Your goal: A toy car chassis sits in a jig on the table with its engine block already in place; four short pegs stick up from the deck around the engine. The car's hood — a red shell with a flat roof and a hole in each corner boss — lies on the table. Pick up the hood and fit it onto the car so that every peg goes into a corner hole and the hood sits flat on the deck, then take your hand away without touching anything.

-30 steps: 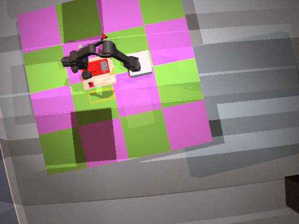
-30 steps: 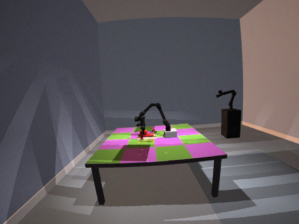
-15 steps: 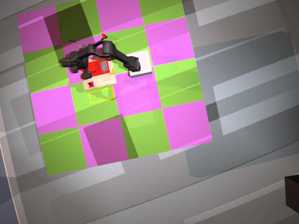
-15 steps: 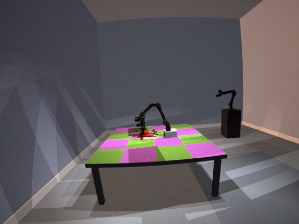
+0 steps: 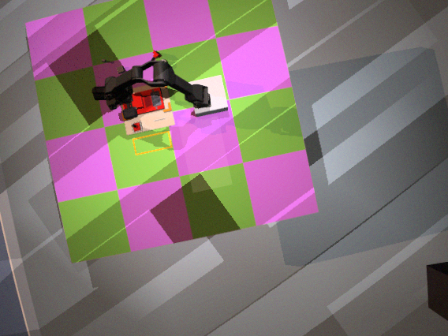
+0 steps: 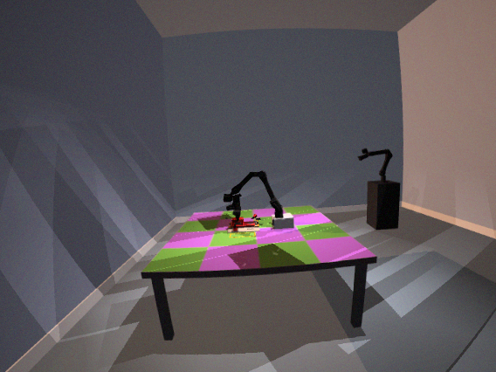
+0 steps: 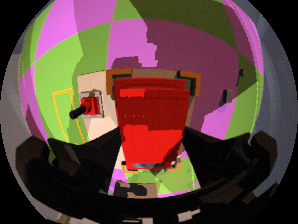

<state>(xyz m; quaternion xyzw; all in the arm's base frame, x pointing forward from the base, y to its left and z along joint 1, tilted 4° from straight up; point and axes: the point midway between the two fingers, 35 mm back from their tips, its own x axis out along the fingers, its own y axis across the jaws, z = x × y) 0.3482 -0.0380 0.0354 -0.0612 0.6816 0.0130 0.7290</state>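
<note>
The red hood [image 7: 152, 117] [image 6: 237, 221] is between my fingers, roof up, over the left part of the car chassis [image 5: 147, 102] [image 6: 250, 224]. My gripper [image 7: 151, 129] [image 6: 237, 217] is shut on it by its two sides and points down. The chassis sits in the pale jig board [image 5: 158, 121] [image 7: 99, 79]. A red strip shows past the hood's far edge in the wrist view, probably the chassis. The hood looks roughly lined up with the chassis. It hides the engine block, pegs and corner holes, and I cannot tell whether it touches the deck.
Orange corner brackets [image 7: 192, 75] stand around the chassis. A small red piece with a black handle [image 7: 77, 111] sits beside it on the board. A yellow outline [image 5: 134, 147] [image 7: 62, 91] marks the table. A red object [image 5: 156, 54] lies behind the arm, and a small grey block [image 5: 121, 69] lies beyond the jig.
</note>
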